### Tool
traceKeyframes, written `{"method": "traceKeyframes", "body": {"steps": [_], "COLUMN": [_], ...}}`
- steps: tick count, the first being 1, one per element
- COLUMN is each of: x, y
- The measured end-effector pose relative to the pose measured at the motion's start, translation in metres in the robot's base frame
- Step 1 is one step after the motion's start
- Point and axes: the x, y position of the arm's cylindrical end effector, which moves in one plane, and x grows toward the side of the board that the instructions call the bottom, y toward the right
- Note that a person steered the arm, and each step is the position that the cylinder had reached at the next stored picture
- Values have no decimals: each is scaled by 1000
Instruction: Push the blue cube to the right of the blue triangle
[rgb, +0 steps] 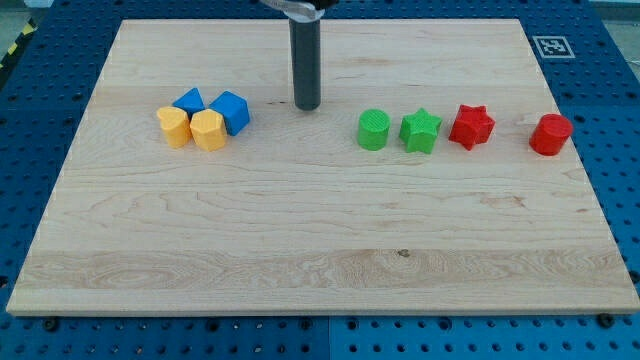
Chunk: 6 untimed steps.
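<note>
Eight blocks: on a wooden surface (320, 250), two clusters plus one lone block at the view's right.
Surface: pale wood board, resting on a blue perforated base (620, 120); fiducial tag (548, 45) at the board's top-right corner in the view.
Rod: dark, upright, coming down from the view's top; my tip (307, 106) sits on the board, touching no block.
Jaws: none on this rig, only the rod, so no wide/narrow state to tell.
Blue cube (232, 111): to the view's left of my tip, near but apart, roughly level with it; touching the blue triangle on its left side.
Blue triangle (190, 101): further to the view's left of my tip, past the cube, at the back of the left cluster.
Yellow blocks: a hexagon and a heart; one (209, 130) just below the cube, the other (174, 127) beside it at the cluster's left end; both left of and below my tip.
Green cylinder (374, 130): to the view's right of my tip, slightly below.
Green star (421, 131): just right of the cylinder.
Red star (471, 127): right of the green star, small gap.
Red cylinder (550, 134): furthest from my tip, well apart at the view's right.
</note>
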Motion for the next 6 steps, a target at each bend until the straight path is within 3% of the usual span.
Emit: {"method": "traceKeyframes", "body": {"steps": [3, 6], "x": [10, 10], "y": [-79, -87]}}
